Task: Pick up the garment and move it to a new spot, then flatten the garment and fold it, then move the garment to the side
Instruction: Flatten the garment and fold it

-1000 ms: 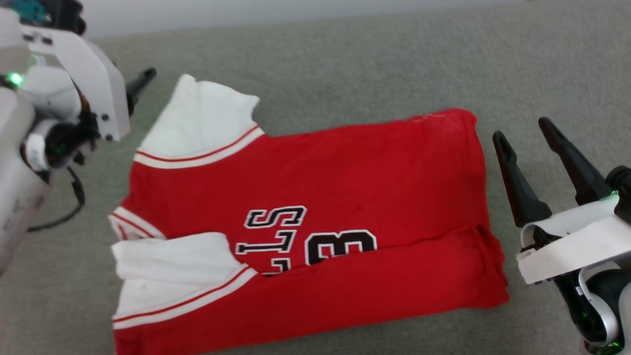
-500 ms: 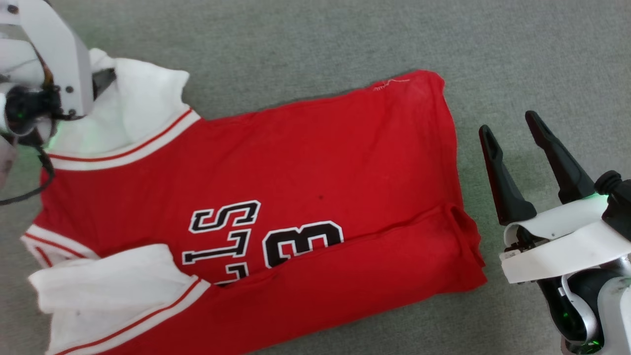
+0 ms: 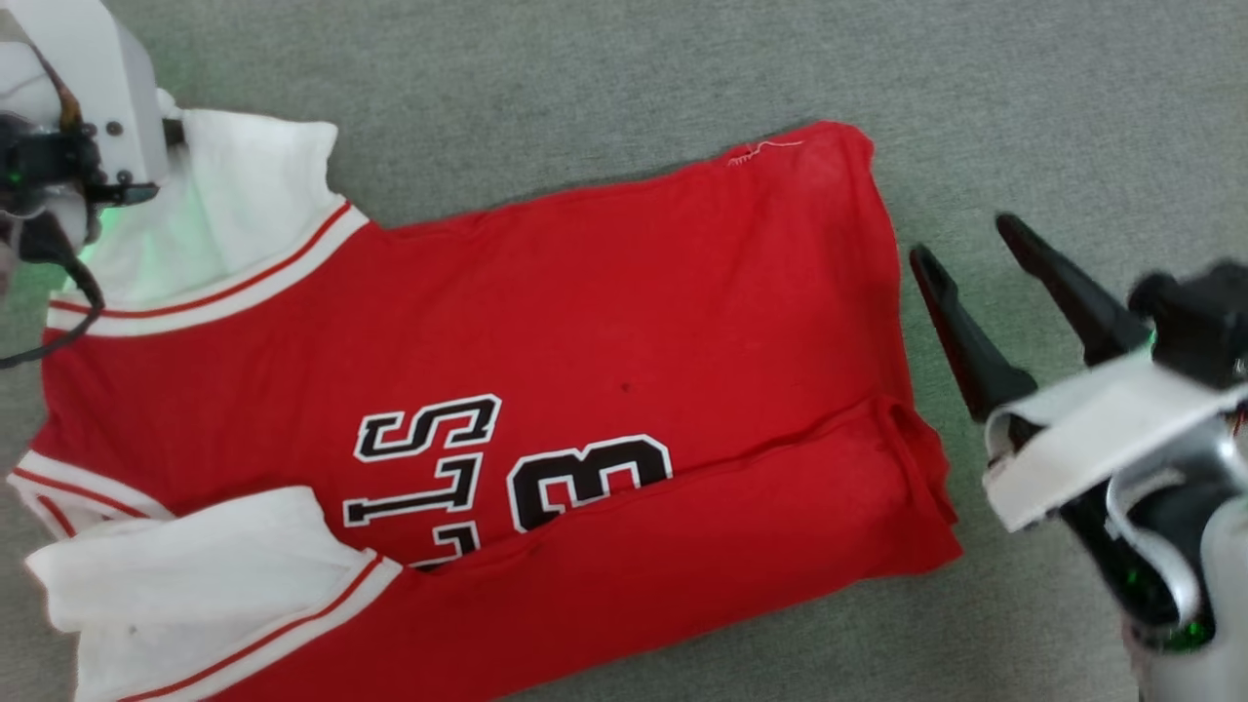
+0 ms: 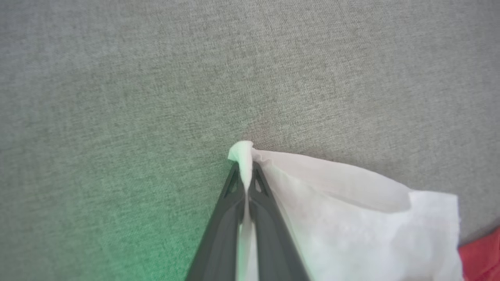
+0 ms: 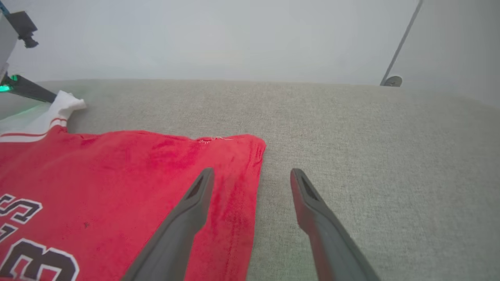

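The grey woven surface carries the garment spread almost across the whole head view. Its long axis runs from 9 o'clock, where the sleeves lie, to 3 o'clock, where the hem ends. The long edge towards 6 o'clock is already turned over onto the body as a red band.

The far white sleeve sticks out towards 10 o'clock, across that axis, and we judge this is what the coming move turns on. To fold it in, it must travel towards 4 o'clock onto the red body. The left arm is clearly the nearer one.

The left tool is closed narrow, pinching the tip of that sleeve between its two fingers.

The right tool stands wide and holds nothing. It sits at 3 o'clock just beside the hem, pointing towards 11 o'clock. Its nearer finger does not touch the cloth.
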{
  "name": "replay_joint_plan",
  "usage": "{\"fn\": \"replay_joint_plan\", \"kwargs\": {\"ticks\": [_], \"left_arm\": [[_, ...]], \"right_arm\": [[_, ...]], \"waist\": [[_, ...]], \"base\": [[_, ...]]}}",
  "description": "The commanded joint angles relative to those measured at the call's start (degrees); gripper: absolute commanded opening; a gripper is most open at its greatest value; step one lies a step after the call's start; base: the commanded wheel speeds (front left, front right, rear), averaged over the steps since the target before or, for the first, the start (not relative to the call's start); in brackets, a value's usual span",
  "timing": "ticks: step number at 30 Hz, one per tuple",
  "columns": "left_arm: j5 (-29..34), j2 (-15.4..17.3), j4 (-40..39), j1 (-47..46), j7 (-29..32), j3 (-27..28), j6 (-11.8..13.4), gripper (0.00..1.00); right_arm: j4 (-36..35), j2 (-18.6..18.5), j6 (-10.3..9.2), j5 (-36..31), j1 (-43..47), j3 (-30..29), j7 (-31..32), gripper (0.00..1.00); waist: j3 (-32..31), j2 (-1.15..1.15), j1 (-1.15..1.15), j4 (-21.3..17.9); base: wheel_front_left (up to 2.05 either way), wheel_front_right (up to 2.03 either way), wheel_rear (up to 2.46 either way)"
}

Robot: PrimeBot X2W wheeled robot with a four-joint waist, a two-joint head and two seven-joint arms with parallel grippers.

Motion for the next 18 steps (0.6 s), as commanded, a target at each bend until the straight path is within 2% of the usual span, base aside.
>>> {"fn": "replay_joint_plan", "kwargs": {"ticks": [1, 5, 11, 18], "left_arm": [[0.13, -1.8, 0.74, 2.84, 0.47, -1.29, -0.15, 0.0], [0.32, -3.25, 0.98, 2.07, -0.51, -1.3, -0.68, 0.0], [0.23, -5.33, 1.98, 1.2, -1.77, -1.22, -1.55, 0.0], [0.25, -6.54, 3.88, 0.52, -2.72, -1.22, -2.63, 0.0]], "right_arm": [[0.34, -0.87, -0.04, 0.73, -2.67, 0.58, 1.83, 1.0], [4.83, -1.63, -0.05, 1.56, -9.62, 0.84, 7.48, 1.0], [17.57, -1.82, -0.03, 3.96, -20.14, 3.21, 16.82, 1.0], [32.67, -0.59, -0.03, 7.28, -30.1, 7.38, 22.45, 1.0]], "waist": [[-0.01, 0.0, 0.0, 0.48], [0.06, 0.0, 0.0, 1.54], [0.37, 0.0, 0.0, 3.13], [0.81, 0.0, 0.0, 4.11]], "base": [[0.0, 0.0, 0.0], [0.0, 0.0, 0.0], [0.0, 0.0, 0.0], [0.0, 0.0, 0.0]]}}
